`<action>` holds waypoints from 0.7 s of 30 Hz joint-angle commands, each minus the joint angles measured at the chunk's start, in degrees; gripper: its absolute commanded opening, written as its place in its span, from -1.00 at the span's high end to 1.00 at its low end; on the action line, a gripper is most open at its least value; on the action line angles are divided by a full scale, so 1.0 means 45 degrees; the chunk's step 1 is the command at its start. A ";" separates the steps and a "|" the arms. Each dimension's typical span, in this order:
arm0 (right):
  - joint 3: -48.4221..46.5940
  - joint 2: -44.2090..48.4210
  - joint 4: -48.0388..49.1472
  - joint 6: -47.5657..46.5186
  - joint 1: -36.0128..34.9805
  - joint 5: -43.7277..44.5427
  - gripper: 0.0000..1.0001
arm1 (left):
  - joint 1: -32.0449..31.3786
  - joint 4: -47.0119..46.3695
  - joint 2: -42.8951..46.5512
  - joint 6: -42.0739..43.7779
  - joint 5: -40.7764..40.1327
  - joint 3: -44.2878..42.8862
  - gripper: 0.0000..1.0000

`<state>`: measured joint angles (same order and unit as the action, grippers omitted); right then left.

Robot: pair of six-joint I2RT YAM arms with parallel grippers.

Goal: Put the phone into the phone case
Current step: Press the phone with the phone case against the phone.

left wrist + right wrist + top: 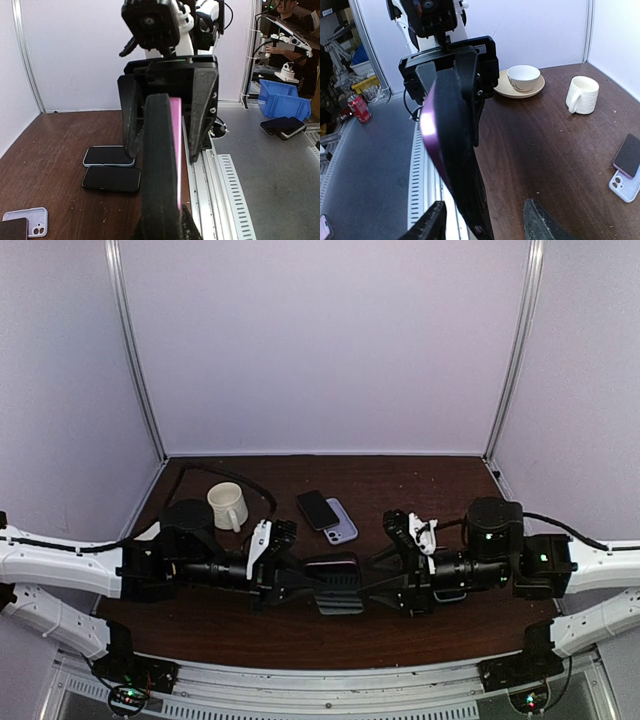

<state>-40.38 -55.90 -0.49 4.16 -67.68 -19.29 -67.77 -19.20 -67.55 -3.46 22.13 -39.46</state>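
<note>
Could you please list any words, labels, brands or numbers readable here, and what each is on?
None can be read.
The red can bears markings, too small and blurred to read.
The mug and the lavender case show no print.

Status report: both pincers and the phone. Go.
Left pincer shut on pink-edged item, phone or case unclear. Right pincer open, straddling it. Nothing blocking.

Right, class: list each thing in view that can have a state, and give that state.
Left claw: shut on the pink-edged phone.
Right claw: open, straddling that phone.
Mug: upright.
Cup: upright on its saucer.
Far phone: flat, partly overlapping the lilac case.
Black phone: flat, screen dark.
Silver-edged phone: flat, screen dark.
</note>
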 commanded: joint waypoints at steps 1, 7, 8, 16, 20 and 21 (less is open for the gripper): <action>-0.0411 -0.0690 0.0903 0.0054 0.0041 -0.0710 -0.04 | 0.0007 -0.1181 0.0198 0.0058 0.0736 -0.0794 1.00; -0.0549 -0.1266 0.1104 0.0188 0.0052 -0.0836 0.43 | 0.0004 -0.1343 0.0237 0.0262 0.0902 -0.0581 1.00; -0.0537 -0.1269 0.1125 0.0190 0.0059 -0.0846 0.54 | 0.0006 -0.1415 0.0353 0.0277 0.0932 -0.0527 1.00; -0.0790 -0.0573 0.1572 0.0344 0.0060 -0.0692 1.00 | 0.0011 -0.1532 0.0461 -0.0003 0.0727 -0.0287 0.54; -0.0992 -0.0017 0.2005 0.0243 0.0059 -0.0824 1.00 | 0.0016 -0.1982 0.0542 -0.0076 0.0487 0.0172 0.06; -0.1020 0.0049 0.2165 0.0249 0.0050 -0.0884 1.00 | 0.0003 -0.2032 0.0487 -0.0164 0.0457 0.0178 0.04</action>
<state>-41.28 -59.22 2.96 3.64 -67.68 -23.14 -67.51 -22.24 -66.35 -4.75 24.29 -39.79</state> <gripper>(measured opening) 0.062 0.453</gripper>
